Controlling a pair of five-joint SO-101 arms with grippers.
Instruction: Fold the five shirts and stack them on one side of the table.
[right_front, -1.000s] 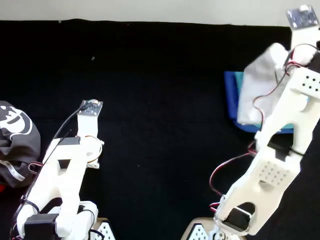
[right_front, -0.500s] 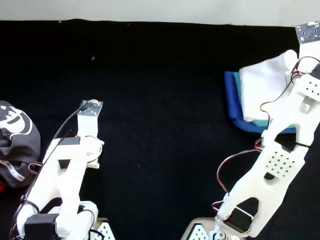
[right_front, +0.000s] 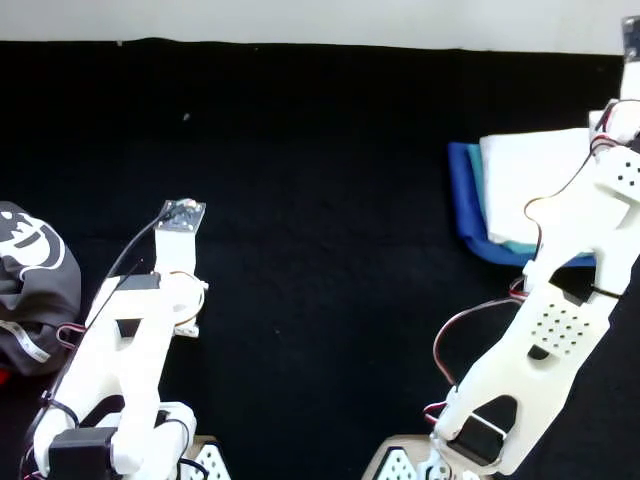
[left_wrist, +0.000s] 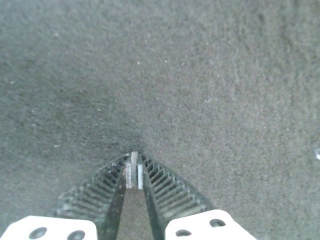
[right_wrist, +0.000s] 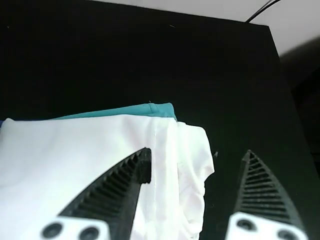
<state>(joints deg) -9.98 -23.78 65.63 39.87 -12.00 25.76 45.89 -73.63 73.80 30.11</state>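
We record the stack at the 3 o'clock side of the bench (right_front: 320, 150): a white shirt (right_front: 530, 175) lies flat on top, over a teal shirt (right_front: 515, 246), over a blue shirt (right_front: 462, 195) whose edge shows along the 9 o'clock side. The right arm (right_front: 560, 310) stretches from the 5 o'clock corner out over this stack. The right claw (right_wrist: 196, 152) hangs spread above the white shirt's (right_wrist: 75, 160) corner, gripping nothing, with one finger over the cloth and the other over bare bench. The teal shirt's (right_wrist: 135, 110) edge peeps out just past the white one. The relation that governs the next move is on the opposite side. A dark shirt (right_front: 35, 280) lies crumpled and unfolded at the 9 o'clock edge, at roughly 8 o'clock from the left arm's wrist and well apart from the stack. The heap runs loosely along a 12-to-6 line, though we cannot make out a true long axis. The left arm (right_front: 130, 340) is plainly the nearer arm. It is folded low at 7 o'clock, and the left claw (left_wrist: 133, 162) is pressed together, empty, just over bare bench. In our judgement that arm must swing toward 9 o'clock and spread its claw before it can take the shirt.
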